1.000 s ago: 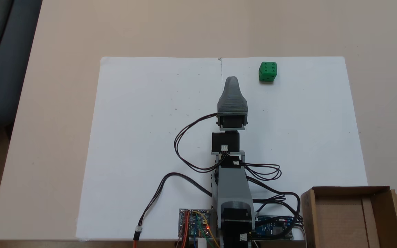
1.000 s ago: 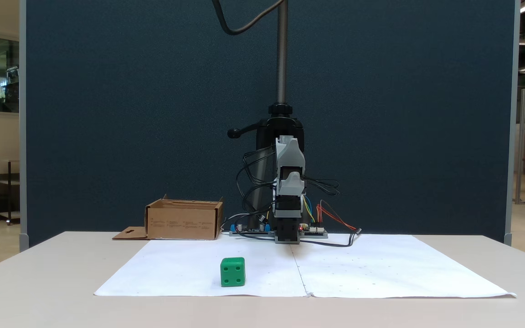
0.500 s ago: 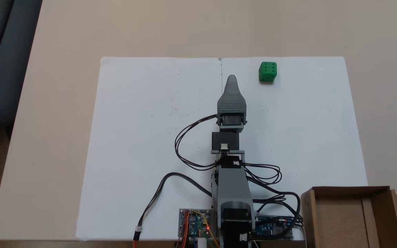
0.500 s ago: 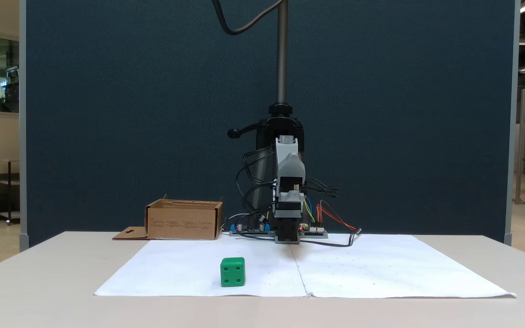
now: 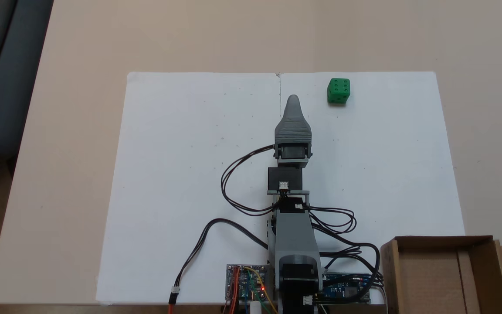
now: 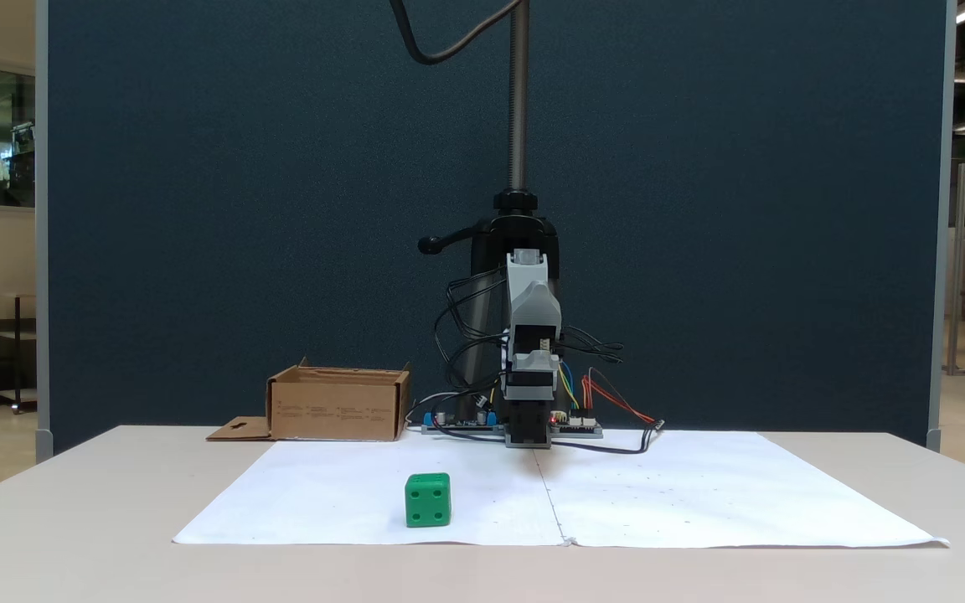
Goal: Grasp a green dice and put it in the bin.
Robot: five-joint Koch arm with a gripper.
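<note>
Koch arm over white paper sheet (image 5: 190, 174).
Green dice (image 5: 338, 90) lies beside gripper (image 5: 293, 99), apart; jaw state indiscernible; bin (image 5: 442, 244) well away.

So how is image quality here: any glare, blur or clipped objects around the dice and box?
In the top-down fixed view: even light, no glare, the green dice sharp, the cardboard box cut by the frame's lower edge. In the front fixed view: the dice is crisp with a faint shadow; bright ceiling lights at upper right.
</note>
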